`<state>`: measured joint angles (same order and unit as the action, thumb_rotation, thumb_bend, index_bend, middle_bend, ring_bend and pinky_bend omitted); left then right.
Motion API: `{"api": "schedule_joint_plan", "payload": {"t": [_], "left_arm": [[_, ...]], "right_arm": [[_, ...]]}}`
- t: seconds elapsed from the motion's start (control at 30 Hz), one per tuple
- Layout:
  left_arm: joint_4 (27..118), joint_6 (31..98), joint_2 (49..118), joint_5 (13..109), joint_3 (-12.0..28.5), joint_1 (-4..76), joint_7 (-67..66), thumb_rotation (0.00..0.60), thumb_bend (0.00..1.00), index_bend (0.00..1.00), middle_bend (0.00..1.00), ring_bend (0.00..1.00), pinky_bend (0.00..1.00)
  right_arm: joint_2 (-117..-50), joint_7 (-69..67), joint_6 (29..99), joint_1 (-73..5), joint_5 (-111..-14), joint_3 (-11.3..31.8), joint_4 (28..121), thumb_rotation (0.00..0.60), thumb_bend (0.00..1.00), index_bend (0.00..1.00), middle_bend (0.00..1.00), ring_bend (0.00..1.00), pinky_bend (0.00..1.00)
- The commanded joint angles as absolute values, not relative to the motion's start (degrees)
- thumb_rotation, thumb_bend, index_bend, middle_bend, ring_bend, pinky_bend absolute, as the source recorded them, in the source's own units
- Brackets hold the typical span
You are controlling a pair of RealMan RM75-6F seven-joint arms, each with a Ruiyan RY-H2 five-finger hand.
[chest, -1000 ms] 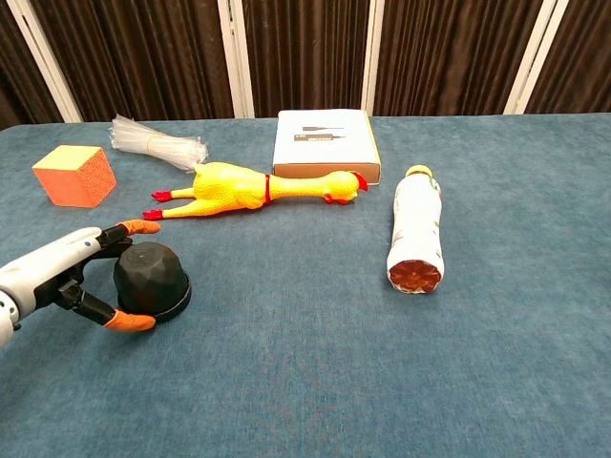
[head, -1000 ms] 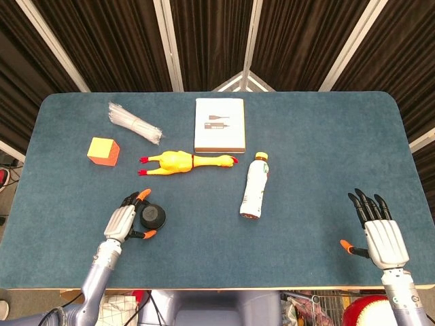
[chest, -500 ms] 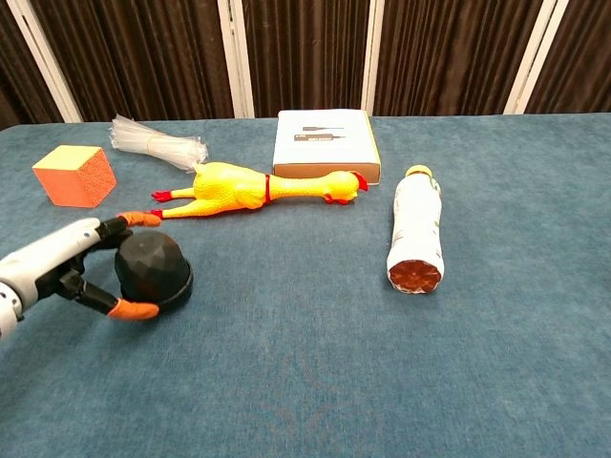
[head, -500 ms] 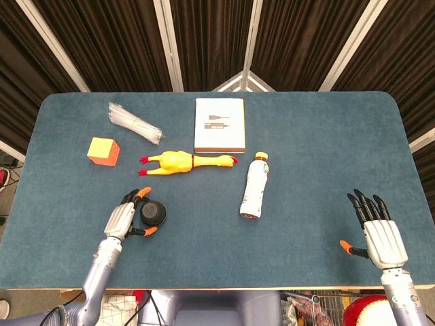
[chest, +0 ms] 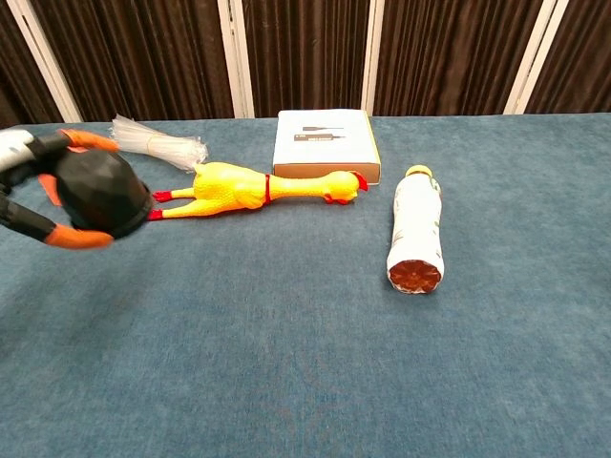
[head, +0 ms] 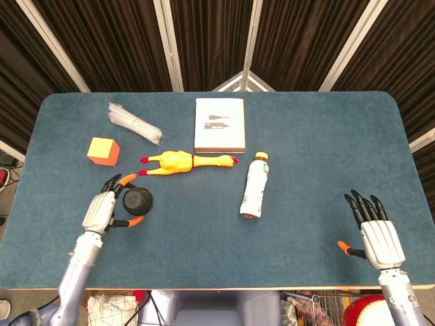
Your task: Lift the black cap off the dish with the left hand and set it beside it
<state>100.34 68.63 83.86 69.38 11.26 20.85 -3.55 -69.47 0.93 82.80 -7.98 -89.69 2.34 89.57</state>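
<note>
Left hand (head: 102, 210) grips the black cap (head: 136, 200) clear of the table (right hand (head: 379, 238) spread, holding nothing).

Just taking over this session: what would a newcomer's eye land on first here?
Probably the black cap, held up off the blue table by the left hand at the near left. Next, the yellow rubber chicken lying mid-table, with the bottle on its side to its right. The right hand hovers open at the near right.

We lose most of the left hand (chest: 29, 186) beyond the chest view's edge; its black cap (chest: 100, 191) hides the orange cube.
</note>
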Motion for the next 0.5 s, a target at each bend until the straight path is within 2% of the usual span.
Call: {"api": "schedule_joint_plan", "payload": {"t": [0.03, 0.37, 0.5], "left_arm": [[107.1, 69.6, 76.7, 67.7, 10.5, 18.9, -7.0, 0.6, 0.46, 0.17, 0.42, 0.0, 0.0], [118.6, 70.4, 55.3, 65.1, 11.3, 14.7, -3.0, 0.6, 0.46, 0.18, 0.43, 0.0, 0.0], [118.4, 68.8, 51.3, 64.2, 11.1, 13.9, 1.1, 0.6, 0.46, 0.19, 0.43, 0.0, 0.0]], "right_arm": [[-69.3, 0.8, 82.9, -8.0, -89.7, 2.4, 89.9, 0.6, 0.15, 0.0, 0.0, 0.13, 0.0], [-68.9, 0.5, 83.6, -7.7, -90.1, 2.2, 90.4, 0.6, 0.15, 0.0, 0.0, 0.13, 0.0], [-68.9, 0.9, 83.5, -7.8, -90.3, 2.1, 90.8, 0.6, 0.15, 0.0, 0.0, 0.13, 0.0]]}}
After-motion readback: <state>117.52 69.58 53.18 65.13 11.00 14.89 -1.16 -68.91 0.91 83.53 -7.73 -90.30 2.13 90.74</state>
